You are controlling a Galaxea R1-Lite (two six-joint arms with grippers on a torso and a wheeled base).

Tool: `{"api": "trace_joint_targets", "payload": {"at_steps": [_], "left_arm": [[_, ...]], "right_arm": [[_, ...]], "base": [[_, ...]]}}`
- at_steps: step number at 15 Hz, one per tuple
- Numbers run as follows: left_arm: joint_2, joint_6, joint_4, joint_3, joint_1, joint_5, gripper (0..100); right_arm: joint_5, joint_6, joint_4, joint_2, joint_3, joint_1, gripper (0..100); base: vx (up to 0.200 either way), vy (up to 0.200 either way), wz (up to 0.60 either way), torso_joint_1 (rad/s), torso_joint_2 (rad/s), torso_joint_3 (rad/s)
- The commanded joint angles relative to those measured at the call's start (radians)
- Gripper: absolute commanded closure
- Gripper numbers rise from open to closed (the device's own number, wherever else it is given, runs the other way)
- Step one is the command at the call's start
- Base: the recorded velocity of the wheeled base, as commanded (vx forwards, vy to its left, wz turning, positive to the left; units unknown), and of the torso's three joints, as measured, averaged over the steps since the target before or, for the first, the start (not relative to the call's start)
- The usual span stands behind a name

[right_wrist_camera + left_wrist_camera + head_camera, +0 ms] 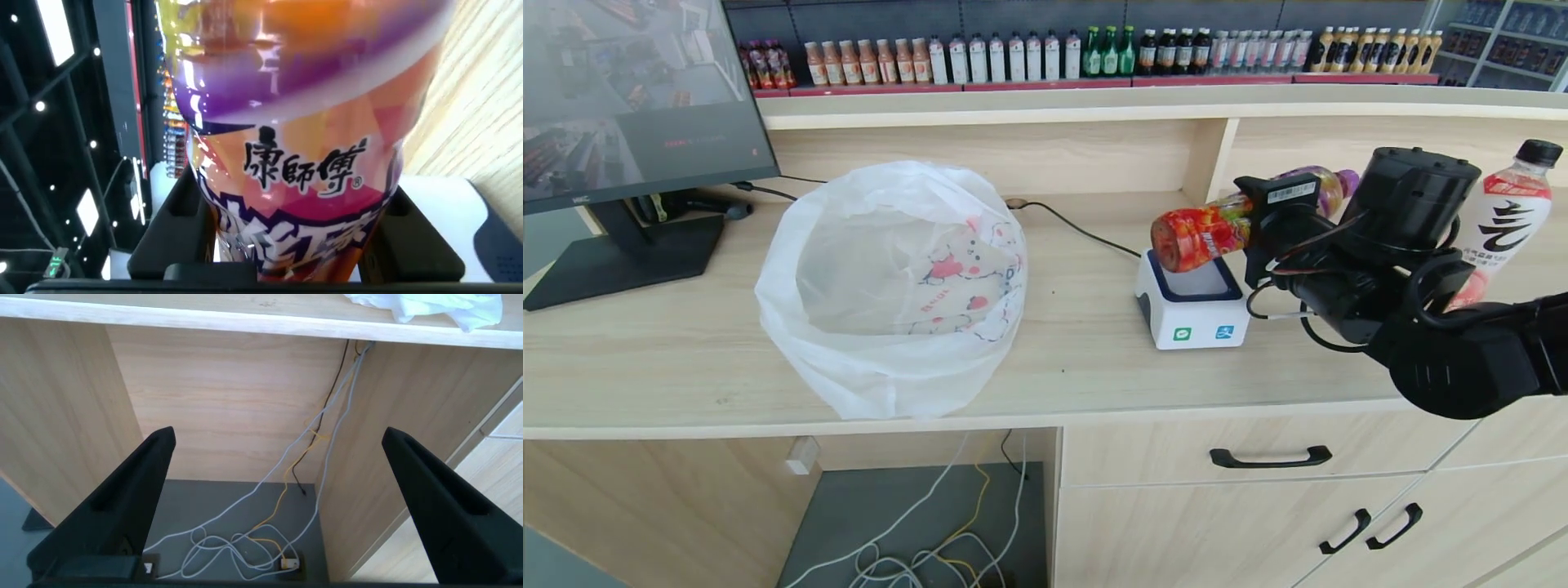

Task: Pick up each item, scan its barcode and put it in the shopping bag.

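Right claw (1267, 227): clamped across the middle of the juice bottle (1201, 237), one black finger on each side. In the head view the near finger covers part of the bottle's body.
Juice bottle: clear plastic with a glossy wrap in red, orange and purple. It lies on its side in the air, with its flat base over the scanner (1192, 314). I cannot tell whether the base touches the scanner. The purple cap end is half hidden behind the wrist.
Close on the bottle: in the right wrist view its rounded belly (302, 147) bulges between the two fingers, and the top and bottom of the label are cut off.
Scanner: a small white box with rounded corners and a dark slanted window on top. It stands on the pale wood-grain counter (1078, 367).
Shopping bag (809, 327): thin, crinkled, milky plastic, standing open on the counter well to the left of the scanner. A cartoon print shows dimly through its wall.
Second bottle (1507, 212): upright, with a white label and a black cap. Its lower part is hidden behind the right arm.
Left claw (278, 498): two dark wedge-shaped fingers spread wide and gripping nothing. It sits higher than the counter top, facing the loose cables (245, 547) on the floor.
Monitor (637, 90): cut off at the left and top edges, on a black stand.
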Motion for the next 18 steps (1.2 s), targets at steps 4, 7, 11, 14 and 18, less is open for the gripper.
{"api": "trace_joint_targets", "payload": {"at_steps": [4,7,11,14,18], "left_arm": [[0.000,0.000,0.000,0.000,0.000,0.000,0],[0.000,0.000,0.000,0.000,0.000,0.000,0],[0.000,0.000,0.000,0.000,0.000,0.000,0],[0.000,0.000,0.000,0.000,0.000,0.000,0],[0.000,0.000,0.000,0.000,0.000,0.000,0]], "right_arm": [[0.006,0.007,0.000,0.007,0.024,-0.029,100],[0.013,0.008,-0.002,0.027,0.025,-0.031,100],[0.013,0.008,-0.002,0.035,0.024,-0.032,100],[0.013,0.011,-0.002,0.036,0.022,-0.034,100],[0.013,0.018,-0.002,0.036,0.022,-0.034,100]], "base": [[0.000,0.000,0.00,0.000,0.00,0.000],[0.000,0.000,0.00,0.000,0.00,0.000],[0.000,0.000,0.00,0.000,0.00,0.000],[0.000,0.000,0.00,0.000,0.00,0.000],[0.000,0.000,0.00,0.000,0.00,0.000]]}}
